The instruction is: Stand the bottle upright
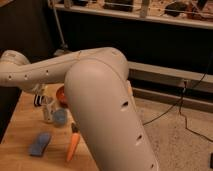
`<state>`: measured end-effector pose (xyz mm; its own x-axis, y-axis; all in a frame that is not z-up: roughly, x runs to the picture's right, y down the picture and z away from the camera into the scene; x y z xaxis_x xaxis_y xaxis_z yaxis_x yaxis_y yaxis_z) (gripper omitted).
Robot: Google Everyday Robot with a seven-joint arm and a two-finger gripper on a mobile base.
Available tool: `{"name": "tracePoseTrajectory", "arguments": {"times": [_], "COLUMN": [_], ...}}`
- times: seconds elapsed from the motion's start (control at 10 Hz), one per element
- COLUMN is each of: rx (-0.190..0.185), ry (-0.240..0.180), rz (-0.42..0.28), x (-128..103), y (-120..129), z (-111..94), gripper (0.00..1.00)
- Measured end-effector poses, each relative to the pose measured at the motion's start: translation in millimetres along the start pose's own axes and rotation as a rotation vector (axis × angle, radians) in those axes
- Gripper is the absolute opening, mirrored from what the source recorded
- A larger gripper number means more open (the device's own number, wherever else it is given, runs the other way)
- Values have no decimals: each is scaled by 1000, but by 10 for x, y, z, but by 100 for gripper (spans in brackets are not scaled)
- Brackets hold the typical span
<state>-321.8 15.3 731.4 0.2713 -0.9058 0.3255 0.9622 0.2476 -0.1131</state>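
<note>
The bottle (47, 111) is a small whitish translucent cylinder. It appears upright on the wooden table (20, 125), touching or right beside the short blue-grey cup (60, 117) on its right. My gripper (39, 98), with black and white markings, is at the end of the white arm, just above and to the left of the bottle's top. The arm's large white elbow (107, 110) fills the middle of the view and hides the table's right part.
A blue sponge-like block (39, 144) lies near the table's front. An orange carrot (73, 145) lies beside it. An orange bowl (61, 95) sits behind the cup. Speckled floor with black cables (185, 115) lies to the right.
</note>
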Motion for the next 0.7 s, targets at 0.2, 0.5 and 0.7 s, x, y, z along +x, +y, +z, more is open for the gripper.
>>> {"name": "tracePoseTrajectory", "arguments": {"times": [0.2,0.5,0.7], "rx": [-12,-39,-56], "ry": [6,23,37], "rz": [-17,-48,-70], "x": [-30,-72,-102], "y": [-13,-32,-65], "z": [28,67,87], "gripper": [0,0,0]}}
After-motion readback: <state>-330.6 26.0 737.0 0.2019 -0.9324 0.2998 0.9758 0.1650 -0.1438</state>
